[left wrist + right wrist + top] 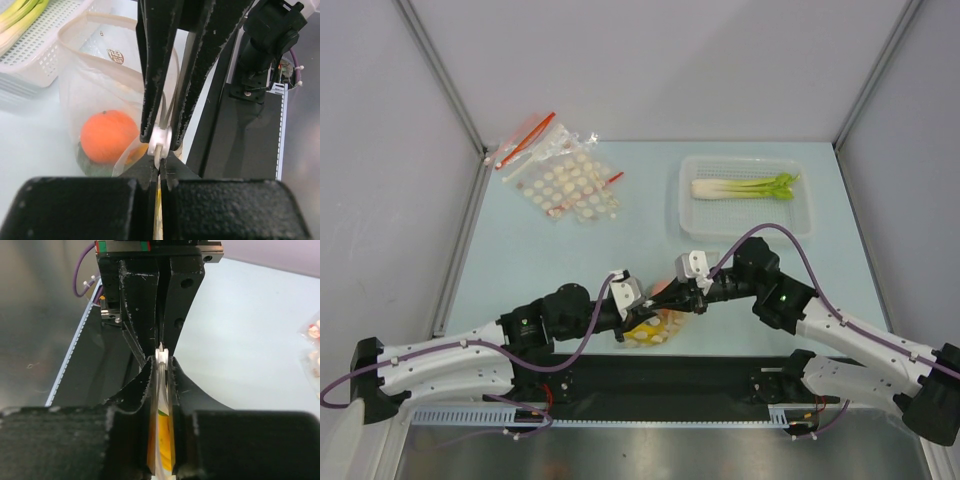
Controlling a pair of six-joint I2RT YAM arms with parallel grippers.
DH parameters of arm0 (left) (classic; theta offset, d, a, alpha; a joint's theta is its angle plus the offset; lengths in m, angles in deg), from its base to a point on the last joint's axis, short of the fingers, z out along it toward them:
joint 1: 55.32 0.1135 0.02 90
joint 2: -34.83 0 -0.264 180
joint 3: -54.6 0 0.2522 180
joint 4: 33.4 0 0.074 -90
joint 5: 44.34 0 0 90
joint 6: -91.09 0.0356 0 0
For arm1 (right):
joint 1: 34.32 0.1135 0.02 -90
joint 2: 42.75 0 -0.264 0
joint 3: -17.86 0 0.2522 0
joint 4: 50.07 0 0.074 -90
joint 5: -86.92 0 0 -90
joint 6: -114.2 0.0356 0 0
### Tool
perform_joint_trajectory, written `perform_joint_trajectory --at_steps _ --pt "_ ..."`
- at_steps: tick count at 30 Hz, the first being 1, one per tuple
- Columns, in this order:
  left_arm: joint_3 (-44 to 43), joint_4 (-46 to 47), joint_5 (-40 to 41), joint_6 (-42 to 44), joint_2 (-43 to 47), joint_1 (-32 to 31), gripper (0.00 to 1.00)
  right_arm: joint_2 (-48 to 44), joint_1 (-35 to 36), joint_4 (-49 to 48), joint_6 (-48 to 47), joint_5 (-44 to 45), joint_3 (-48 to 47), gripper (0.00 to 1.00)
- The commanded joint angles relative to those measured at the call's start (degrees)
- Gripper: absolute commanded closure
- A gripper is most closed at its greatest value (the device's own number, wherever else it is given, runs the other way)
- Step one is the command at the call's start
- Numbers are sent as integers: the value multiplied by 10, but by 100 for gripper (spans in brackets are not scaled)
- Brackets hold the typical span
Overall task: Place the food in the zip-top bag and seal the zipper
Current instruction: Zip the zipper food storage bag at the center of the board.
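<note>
The zip-top bag point(658, 330) lies near the table's front edge, between both grippers. In the left wrist view the see-through bag point(95, 90) holds a round orange point(107, 136) on a dark green vegetable point(90, 166). My left gripper point(159, 169) point(642, 316) is shut on the bag's top edge. My right gripper point(161, 361) point(672, 300) meets it tip to tip, shut on the zipper point(161, 141) at its white slider point(161, 354). Yellow food point(164, 440) shows between the right fingers. The leek point(740, 186) lies in the basket.
A white mesh basket point(686, 215) stands at the back right. A heap of spare dotted bags point(560, 178) with red strips lies at the back left. A black strip point(670, 378) runs along the front edge between the arm bases. Grey walls enclose the table.
</note>
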Motion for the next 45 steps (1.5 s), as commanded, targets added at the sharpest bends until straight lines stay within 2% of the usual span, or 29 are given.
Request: perform_joint_trajectory --at_steps 1,3,4,5,7,11,16,19,21,25,26,30,45 --pt "-29 14 -11 4 4 0 99 -5 3 -12 -3 2 -29 92" --pt "-29 13 -8 4 6 1 87 -9 3 -11 1 4 -30 100" --pt "-29 13 -8 3 7 0 81 -12 3 -11 5 9 -30 100" --pt "-28 13 -11 4 9 0 64 -16 3 -13 10 15 -27 100" --pt "-25 15 -12 4 20 1 55 -22 3 -27 24 28 -23 100" --pt "-14 25 -14 4 43 1 50 -31 3 -47 39 29 -15 100" --pt "-6 39 -30 3 64 0 48 -42 3 -54 42 26 -10 100" --pt "-2 44 -31 2 70 1 56 -42 3 -56 45 17 -10 100" --pt "-5 42 -27 1 69 0 71 -42 4 -57 46 13 -11 100" --pt "-8 41 -30 0 64 1 89 -41 3 -55 44 14 -11 100" --pt "-9 41 -31 0 64 1 100 -40 3 -53 44 13 -12 100" --pt "-4 44 -1 -5 78 0 100 -41 3 -50 42 22 -12 100" --pt "64 67 189 -28 268 0 100 -32 -3 -49 51 61 -13 100"
